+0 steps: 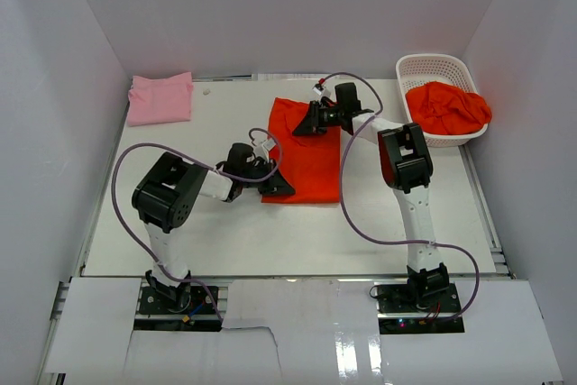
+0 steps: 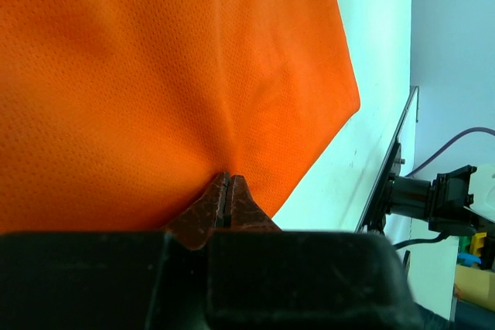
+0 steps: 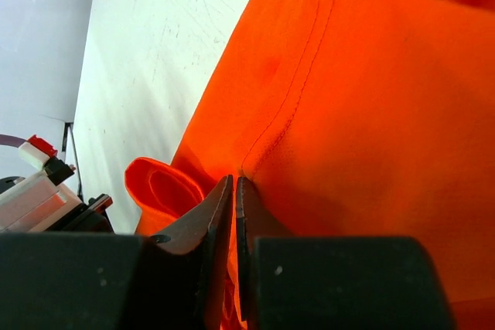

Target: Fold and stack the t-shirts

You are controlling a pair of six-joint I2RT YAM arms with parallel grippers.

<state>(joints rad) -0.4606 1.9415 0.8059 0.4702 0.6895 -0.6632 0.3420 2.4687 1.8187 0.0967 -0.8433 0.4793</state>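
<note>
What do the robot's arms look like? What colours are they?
Both are black and white. The left arm and right arm have white tubes joined by chunky black joints. A thin purple cable loops along each arm. The left gripper and right gripper each end in two dark, pointed fingers. A small red-and-white plug sits by the right wrist.

We note bright, even light from above with only faint soft shadows on the table (image 1: 270, 241), a glare patch on the glossy front board (image 1: 356, 353), and in the wrist views the orange shirt (image 2: 155, 75) vivid and sharp behind dark, slightly soft fingers (image 2: 249, 210).
</note>
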